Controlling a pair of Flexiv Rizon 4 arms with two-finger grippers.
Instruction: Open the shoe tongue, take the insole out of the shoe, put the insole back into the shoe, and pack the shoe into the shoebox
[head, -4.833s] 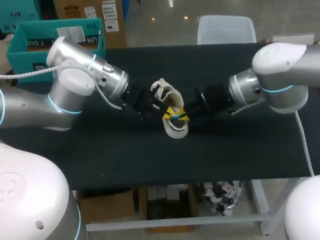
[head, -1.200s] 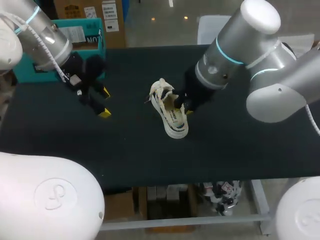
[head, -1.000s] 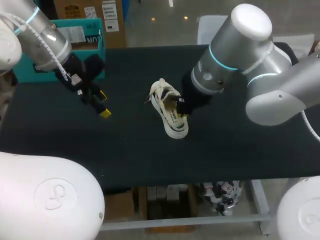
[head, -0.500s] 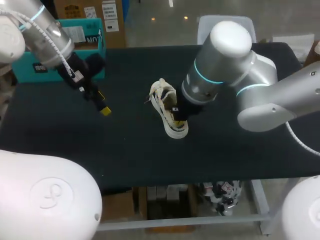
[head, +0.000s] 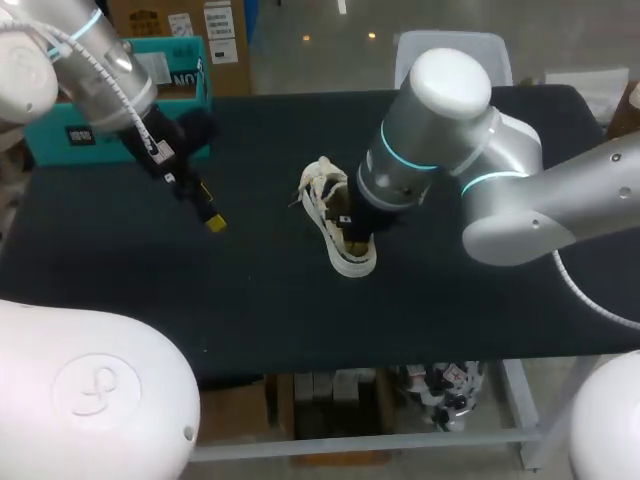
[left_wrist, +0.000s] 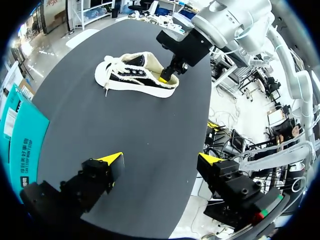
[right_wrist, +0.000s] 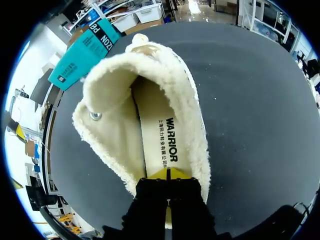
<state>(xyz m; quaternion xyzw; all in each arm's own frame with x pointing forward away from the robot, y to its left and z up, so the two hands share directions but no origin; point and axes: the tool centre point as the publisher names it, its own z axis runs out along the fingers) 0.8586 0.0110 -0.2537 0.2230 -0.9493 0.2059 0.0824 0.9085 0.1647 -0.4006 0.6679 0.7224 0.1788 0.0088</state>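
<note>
Left arm has pulled back from the shoe (head: 322, 195) to the desk's (head: 250, 310) left side. Right arm has swung over and dipped into the shoe opening. The shoe lies mid-desk with its long axis diagonal, toe toward the teal box (right_wrist: 85, 50) and heel toward the front edge. Right gripper (right_wrist: 168, 176): jaws together, tips on the heel end of the insole (right_wrist: 157, 135). Left gripper (left_wrist: 161, 160): jaws apart, nothing between, well apart from the shoe.

You'll find the shoe (right_wrist: 112, 125) lined with rough cream fleece, its insole (right_wrist: 156, 132) smooth, the table (right_wrist: 245, 95) matt black, the right arm (head: 440, 110) glossy silver.
</note>
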